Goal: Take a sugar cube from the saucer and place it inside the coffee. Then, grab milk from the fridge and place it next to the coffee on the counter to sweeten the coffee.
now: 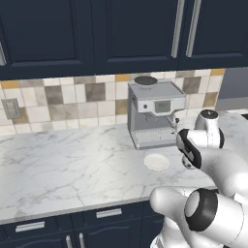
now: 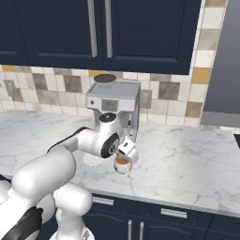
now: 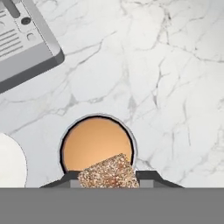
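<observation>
In the hand view my gripper (image 3: pixel 108 178) is shut on the sugar cube (image 3: pixel 108 172), a brownish speckled lump held between the two dark fingertips. It hangs over the near rim of the coffee (image 3: pixel 96 144), a white mug of brown liquid seen from above. The white saucer (image 3: pixel 11 162) lies just left of the mug. From the right base view, the hand (image 2: pixel 127 153) hovers right above the coffee (image 2: pixel 121 161) on the counter (image 2: pixel 187 164). In the left base view the saucer (image 1: pixel 156 162) lies bare in front of the espresso machine.
The steel espresso machine (image 1: pixel 154 114) stands at the back of the marble counter (image 1: pixel 63 164), close behind the saucer and mug. Navy wall cabinets hang above it. Open counter stretches left of the saucer and right of the mug.
</observation>
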Robot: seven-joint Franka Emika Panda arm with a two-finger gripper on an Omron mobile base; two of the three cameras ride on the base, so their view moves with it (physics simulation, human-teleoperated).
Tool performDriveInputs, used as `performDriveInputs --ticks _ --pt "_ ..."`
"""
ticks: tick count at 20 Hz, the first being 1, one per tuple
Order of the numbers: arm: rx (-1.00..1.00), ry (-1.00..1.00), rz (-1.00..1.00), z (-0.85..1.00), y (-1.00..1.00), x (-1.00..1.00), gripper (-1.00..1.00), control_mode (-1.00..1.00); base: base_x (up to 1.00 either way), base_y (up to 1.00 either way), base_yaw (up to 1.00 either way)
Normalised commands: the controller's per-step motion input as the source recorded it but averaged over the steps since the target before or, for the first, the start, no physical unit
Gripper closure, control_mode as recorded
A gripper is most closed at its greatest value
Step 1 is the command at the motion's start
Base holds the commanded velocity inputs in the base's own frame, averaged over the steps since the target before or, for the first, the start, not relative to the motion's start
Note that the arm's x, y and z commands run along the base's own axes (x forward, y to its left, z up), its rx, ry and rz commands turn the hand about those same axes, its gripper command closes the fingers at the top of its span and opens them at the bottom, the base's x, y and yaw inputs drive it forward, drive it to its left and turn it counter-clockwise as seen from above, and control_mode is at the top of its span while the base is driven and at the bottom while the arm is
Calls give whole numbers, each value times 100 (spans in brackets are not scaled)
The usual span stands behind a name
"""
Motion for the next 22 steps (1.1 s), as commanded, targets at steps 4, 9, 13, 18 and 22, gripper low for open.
performDriveInputs --ticks 4,9,13,18,22 --pt "0 2 0 -29 -16 11 100 -100 0 0 0" --pt "0 0 -1 -7 -1 27 100 -100 0 0 0" --pt "0 0 -4 0 1 38 -100 -100 0 0 0" --pt "0 0 -1 0 0 7 -100 -100 0 0 0" --pt "0 0 -2 6 3 0 -100 -100 0 0 0"
